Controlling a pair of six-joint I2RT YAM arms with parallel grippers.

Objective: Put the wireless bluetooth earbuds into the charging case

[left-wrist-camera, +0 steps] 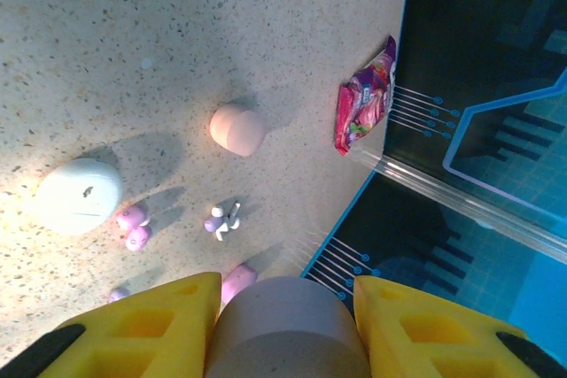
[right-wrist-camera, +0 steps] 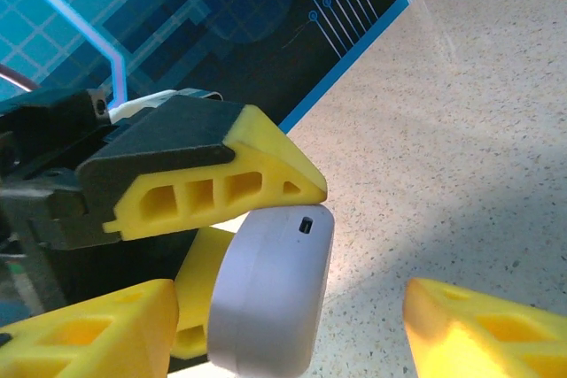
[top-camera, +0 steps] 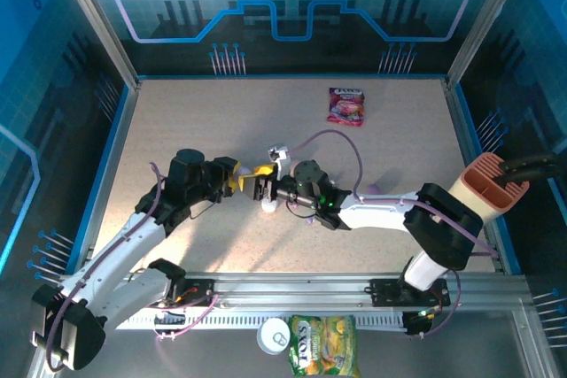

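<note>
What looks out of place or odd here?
Nothing looks damaged or spilled. Tiny earbuds lie scattered loose on the table near a white case and a pink case. Oddities: a pink snack packet at the table's far edge, plus a can and green snack bag beyond the front rail.

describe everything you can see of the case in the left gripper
The case is a smooth, glossy pebble, pale lavender-white, plastic-looking, seemingly closed, with a small dark slot near one edge. It is held clear of the table, clamped between the left gripper's yellow fingers. The right gripper's open fingers flank it; contact there is unclear.
</note>
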